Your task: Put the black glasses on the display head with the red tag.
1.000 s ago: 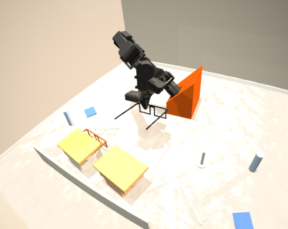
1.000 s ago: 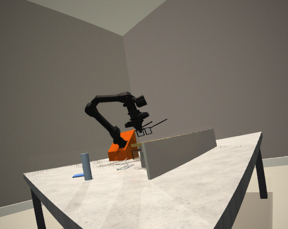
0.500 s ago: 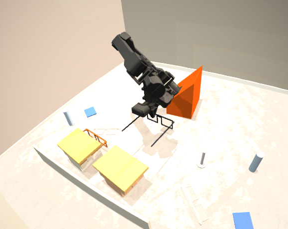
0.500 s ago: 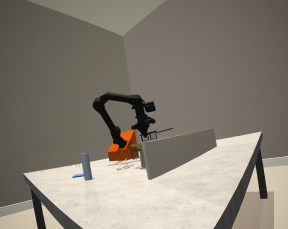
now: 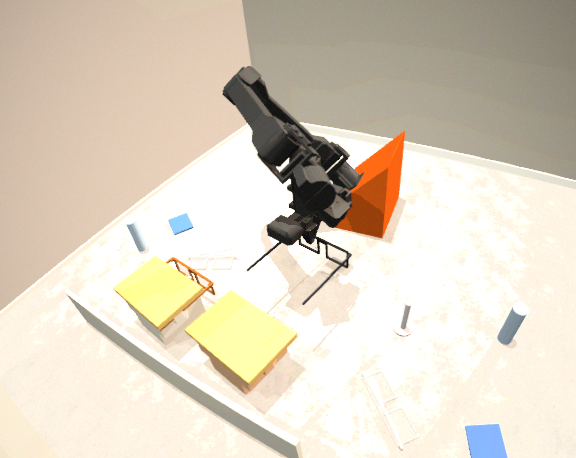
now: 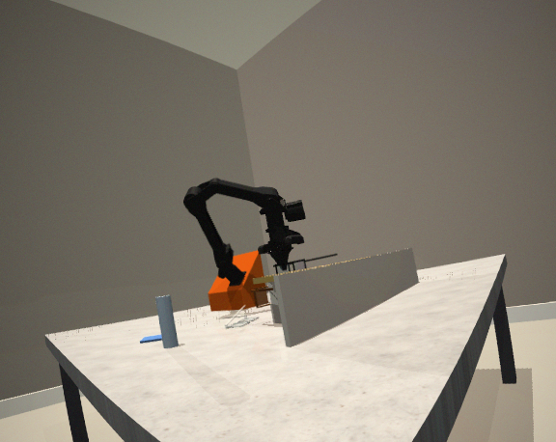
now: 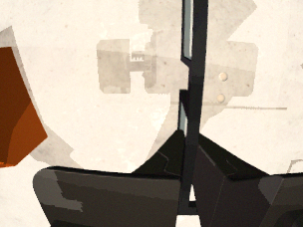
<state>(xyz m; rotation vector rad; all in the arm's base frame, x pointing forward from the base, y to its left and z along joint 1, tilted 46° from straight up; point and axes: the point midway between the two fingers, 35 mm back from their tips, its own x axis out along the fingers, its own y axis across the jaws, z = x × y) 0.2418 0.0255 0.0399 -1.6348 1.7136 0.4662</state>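
The black glasses (image 5: 326, 279) (image 6: 321, 257) (image 7: 197, 65) hang in the air, held at the front frame near the bridge, with both temples open and pointing towards the heads' side. My gripper (image 5: 310, 241) (image 6: 284, 267) (image 7: 185, 136) is shut on them. In the top view they are up and to the right of the bare-faced head with a yellow top (image 5: 240, 335) and a peach body. The other head, also with a yellow top (image 5: 158, 292), wears orange glasses (image 5: 193, 272). Both faces are mostly hidden, and no red tag shows in these views.
A grey wall (image 5: 183, 381) (image 6: 346, 294) stands behind the heads. An orange wedge block (image 5: 373, 200) (image 6: 246, 275) is near the arm's base. A small post (image 5: 405, 317), blue cylinders (image 5: 512, 325) (image 6: 167, 322), blue squares (image 5: 181, 223) and pale glasses lie around.
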